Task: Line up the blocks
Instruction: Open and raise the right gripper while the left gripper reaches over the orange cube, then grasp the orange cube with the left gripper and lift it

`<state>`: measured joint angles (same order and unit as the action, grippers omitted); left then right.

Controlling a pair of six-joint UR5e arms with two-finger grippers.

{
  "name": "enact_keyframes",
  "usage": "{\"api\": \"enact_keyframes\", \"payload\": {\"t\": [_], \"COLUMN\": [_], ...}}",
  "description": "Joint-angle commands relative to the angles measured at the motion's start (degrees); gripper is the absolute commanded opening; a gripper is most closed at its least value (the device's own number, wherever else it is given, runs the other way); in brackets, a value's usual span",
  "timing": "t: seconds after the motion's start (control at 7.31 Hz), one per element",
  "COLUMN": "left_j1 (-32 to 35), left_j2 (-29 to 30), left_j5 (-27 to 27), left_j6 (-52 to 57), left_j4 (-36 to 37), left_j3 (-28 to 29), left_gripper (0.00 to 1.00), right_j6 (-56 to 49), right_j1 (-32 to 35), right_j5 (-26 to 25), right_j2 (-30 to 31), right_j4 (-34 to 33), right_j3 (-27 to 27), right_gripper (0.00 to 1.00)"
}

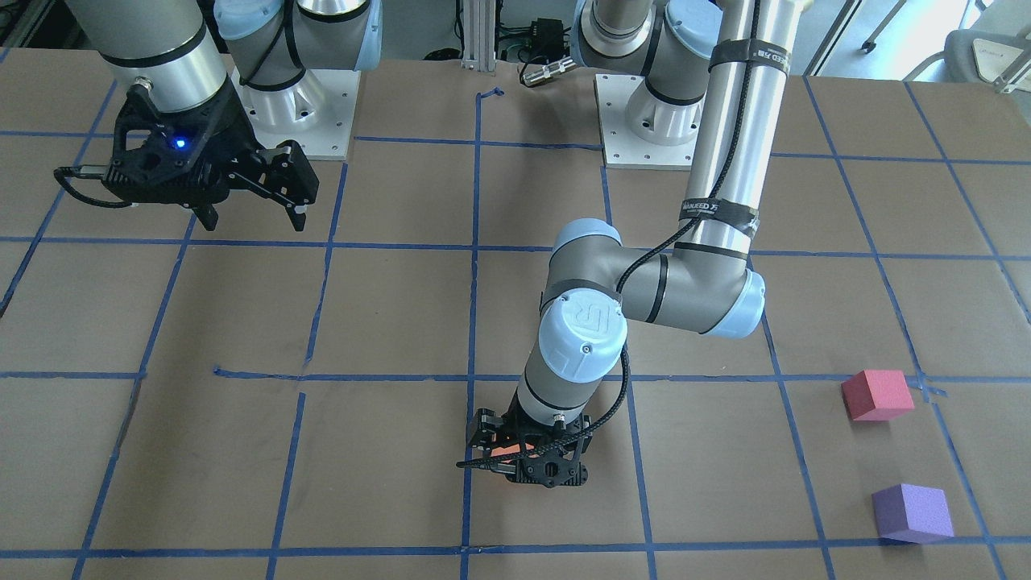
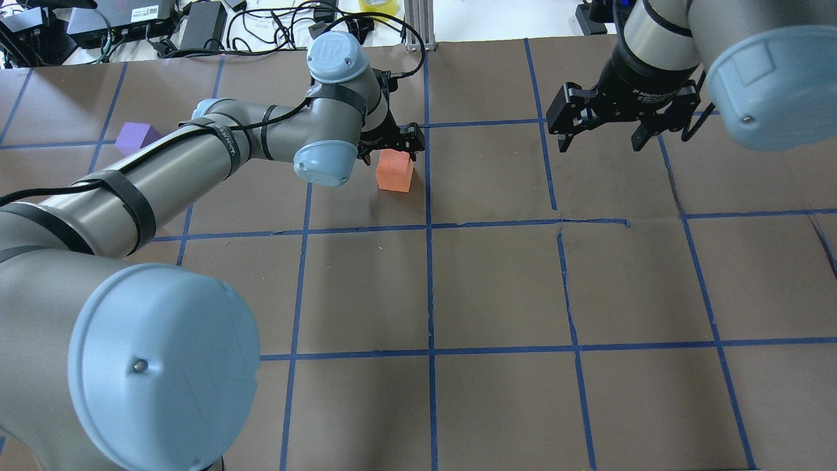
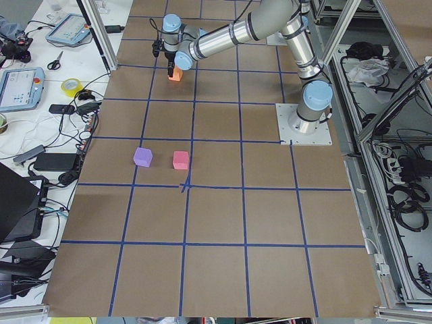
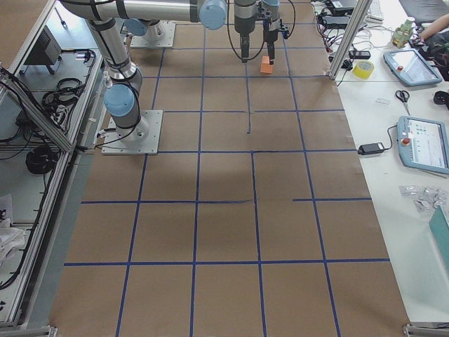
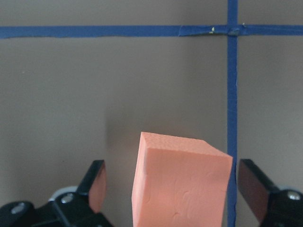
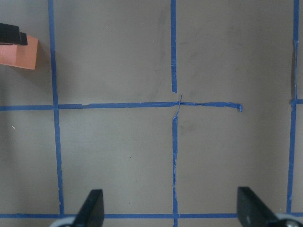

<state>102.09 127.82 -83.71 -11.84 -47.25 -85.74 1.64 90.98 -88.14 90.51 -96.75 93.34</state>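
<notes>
The orange block [image 2: 394,171] stands on the brown table beside a blue tape line. My left gripper [image 2: 394,147] is down around it and open. In the left wrist view the orange block [image 5: 182,184] is between the fingers [image 5: 97,184], with a gap on each side. The pinkish-red block [image 1: 876,395] and the purple block [image 1: 912,512] sit close together far off on my left side; they also show in the exterior left view, pinkish-red block [image 3: 180,159] and purple block [image 3: 142,156]. My right gripper [image 1: 258,213] hangs open and empty above the table, away from all blocks.
The table [image 2: 497,288] is brown paper with a grid of blue tape lines. Cables and power bricks [image 2: 196,19] lie beyond its far edge. Both arm bases [image 1: 644,121] stand on white plates at the robot's side.
</notes>
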Motion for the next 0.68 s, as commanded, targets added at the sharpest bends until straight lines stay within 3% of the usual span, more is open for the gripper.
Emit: {"api": "enact_keyframes", "payload": {"t": [0.0, 0.41, 0.55], "left_j1": [0.04, -1.00, -4.75], "left_j2": [0.24, -2.21, -4.14], "left_j5": [1.45, 0.40, 0.39], "left_j6": [-2.64, 1.28, 1.29], "left_j4": [-0.04, -0.56, -7.35], "left_j3": [-0.04, 1.45, 2.07], "left_gripper": [0.01, 0.00, 0.00], "right_j6": [-0.14, -0.05, -0.05], "right_j1": [0.07, 0.16, 0.25], "right_j5": [-0.01, 0.07, 0.07], "right_j2": [0.28, 0.37, 0.46], "right_j4": [-0.02, 0.25, 0.24], "right_j3": [0.09, 0.09, 0.09], "right_gripper": [1.00, 1.00, 1.00]}}
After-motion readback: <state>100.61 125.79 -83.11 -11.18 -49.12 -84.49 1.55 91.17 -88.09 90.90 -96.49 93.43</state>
